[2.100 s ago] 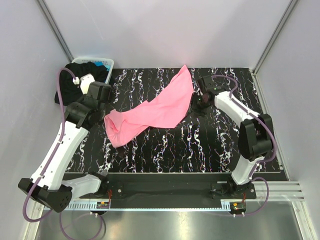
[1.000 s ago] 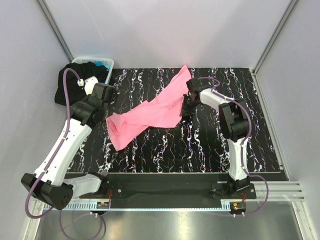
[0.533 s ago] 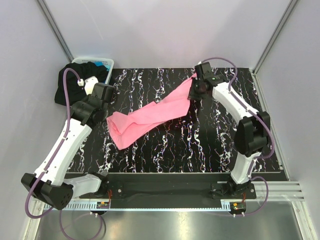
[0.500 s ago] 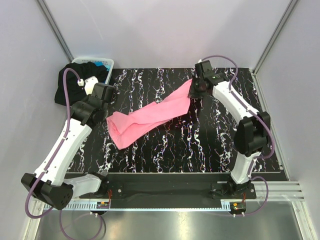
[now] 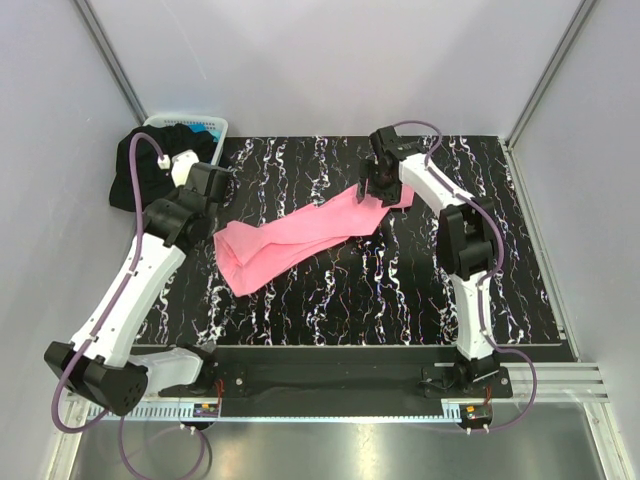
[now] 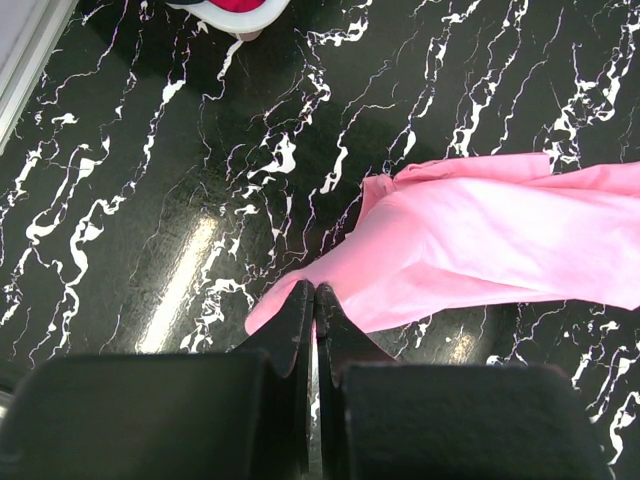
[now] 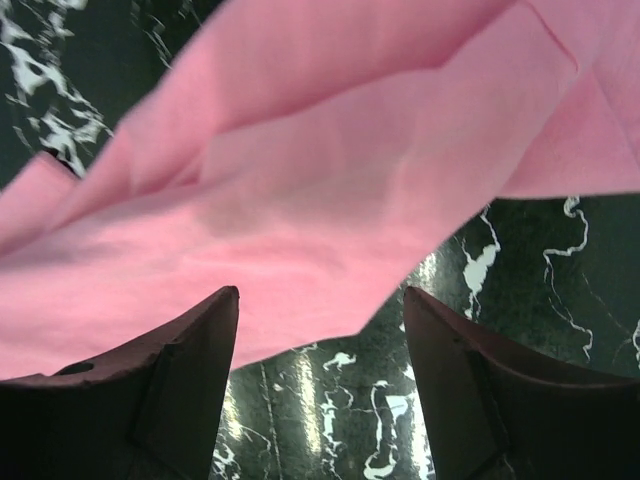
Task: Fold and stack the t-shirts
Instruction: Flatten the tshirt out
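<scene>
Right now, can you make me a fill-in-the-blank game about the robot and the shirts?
The t-shirt lying on the table is ____.
The right gripper above it is ____.
The left gripper is ____.
The cloth draped over the basket is ____.
Missing words: pink, open, shut, black.

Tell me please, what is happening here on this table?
Two robot arms are working on a pink t-shirt, which lies stretched in a crumpled diagonal band across the black marbled table. The left hand is shut and holds nothing. The right hand is open just above the far end, holding nothing. The shirt is not yet folded. A black t-shirt hangs out of the white basket at the far left corner.
</scene>
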Tool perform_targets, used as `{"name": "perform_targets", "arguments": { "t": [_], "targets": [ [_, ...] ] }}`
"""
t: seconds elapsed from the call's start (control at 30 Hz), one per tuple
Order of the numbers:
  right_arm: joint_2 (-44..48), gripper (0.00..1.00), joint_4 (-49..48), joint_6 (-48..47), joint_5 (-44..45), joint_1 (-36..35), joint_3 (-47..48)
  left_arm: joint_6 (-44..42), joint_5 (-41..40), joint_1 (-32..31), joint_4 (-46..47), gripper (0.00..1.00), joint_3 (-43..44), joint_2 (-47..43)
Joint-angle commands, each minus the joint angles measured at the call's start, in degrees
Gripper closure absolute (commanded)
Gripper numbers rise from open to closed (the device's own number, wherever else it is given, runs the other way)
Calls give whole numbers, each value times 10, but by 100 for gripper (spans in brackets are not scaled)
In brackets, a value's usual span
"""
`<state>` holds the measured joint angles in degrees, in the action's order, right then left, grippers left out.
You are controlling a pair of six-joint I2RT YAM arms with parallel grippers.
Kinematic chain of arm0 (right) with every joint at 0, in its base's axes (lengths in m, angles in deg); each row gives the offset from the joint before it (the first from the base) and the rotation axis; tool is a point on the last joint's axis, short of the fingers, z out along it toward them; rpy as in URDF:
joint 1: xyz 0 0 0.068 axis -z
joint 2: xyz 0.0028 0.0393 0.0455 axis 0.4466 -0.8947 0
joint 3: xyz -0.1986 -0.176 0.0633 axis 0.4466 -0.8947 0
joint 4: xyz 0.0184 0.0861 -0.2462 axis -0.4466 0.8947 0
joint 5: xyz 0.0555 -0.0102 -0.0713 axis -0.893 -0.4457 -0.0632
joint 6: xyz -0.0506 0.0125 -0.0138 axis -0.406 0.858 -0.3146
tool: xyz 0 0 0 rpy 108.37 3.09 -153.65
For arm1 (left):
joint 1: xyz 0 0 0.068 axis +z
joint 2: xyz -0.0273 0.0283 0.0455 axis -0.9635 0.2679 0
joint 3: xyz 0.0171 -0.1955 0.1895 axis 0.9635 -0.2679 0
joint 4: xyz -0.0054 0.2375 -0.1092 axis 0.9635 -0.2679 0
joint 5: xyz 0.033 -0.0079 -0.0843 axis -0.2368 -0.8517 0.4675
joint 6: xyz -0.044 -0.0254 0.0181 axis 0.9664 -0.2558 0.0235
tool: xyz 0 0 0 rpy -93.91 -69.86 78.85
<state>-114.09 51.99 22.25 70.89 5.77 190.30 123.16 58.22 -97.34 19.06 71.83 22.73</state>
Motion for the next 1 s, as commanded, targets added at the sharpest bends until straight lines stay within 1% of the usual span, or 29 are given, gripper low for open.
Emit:
{"name": "perform_targets", "arguments": {
  "t": [0.0,0.03,0.07,0.17,0.23,0.27,0.47,0.63,0.7,0.97],
  "targets": [
    [56,27,8,0,28,-7,-29,-9,-2,1,25,100,23,10],
    [76,27,5,9,35,-6,-46,-9,-1,2,26,100,23,12],
    [85,28,3,14,41,-7,-75,-9,-1,1,27,100,24,14],
    [109,29,-2,22,51,-6,-122,-8,5,2,31,100,23,20],
    [106,29,-2,25,41,-6,-138,-9,6,2,33,100,23,23],
    [103,29,-2,23,22,-6,-145,-10,6,2,33,100,22,23],
    [81,32,-31,21,-39,-6,-160,-10,10,2,36,100,18,20],
    [65,41,-48,19,-65,-5,-155,-6,-1,2,34,100,10,3],
    [65,42,-59,19,-84,-5,-160,-7,-8,2,34,100,8,-6],
    [45,47,-68,29,-92,3,-162,-4,-19,2,25,100,4,-9]
  ]
}}
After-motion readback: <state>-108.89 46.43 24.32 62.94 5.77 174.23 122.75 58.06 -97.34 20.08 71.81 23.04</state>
